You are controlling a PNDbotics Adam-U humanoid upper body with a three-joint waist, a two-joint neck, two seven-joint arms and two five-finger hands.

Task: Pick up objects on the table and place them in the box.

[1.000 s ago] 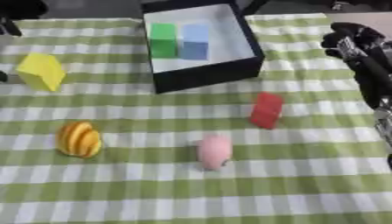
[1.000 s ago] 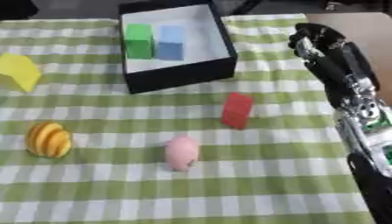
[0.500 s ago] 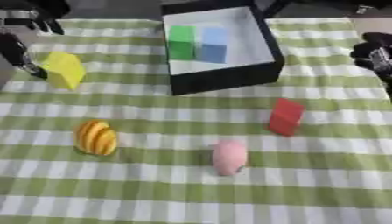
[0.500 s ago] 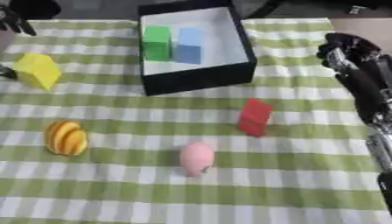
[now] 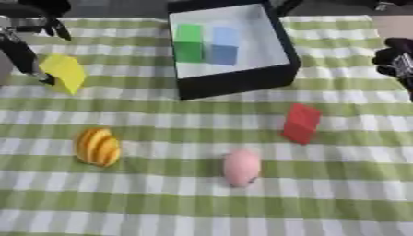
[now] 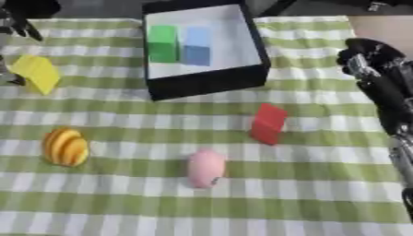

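Left hand [image 5: 24, 55] of mine was at the far left edge of the surface [image 5: 161, 212], its dark fingers touching the yellow block [image 5: 64, 73]; I could not tell whether they were spread or pinching it. My right hand [image 6: 373, 64] hung at the right edge, well apart from everything, fingers curled on nothing.

I judged the step in hand to be taking the yellow block. To do it well, I needed fingers on one flat face and the thumb on the opposite one, since the block sat tilted and could twist away. Then a lift clear of the cloth and a carry over the near wall of the black box [image 5: 234, 85], releasing into the bare white floor beside the green block [image 5: 189, 44] and blue block [image 5: 224, 46] already inside.

On the checked cloth waited the red block [image 5: 302, 122], pink egg-shaped thing [image 5: 241, 167] and orange striped thing [image 5: 97, 146].

No brand, label or writing was readable anywhere.
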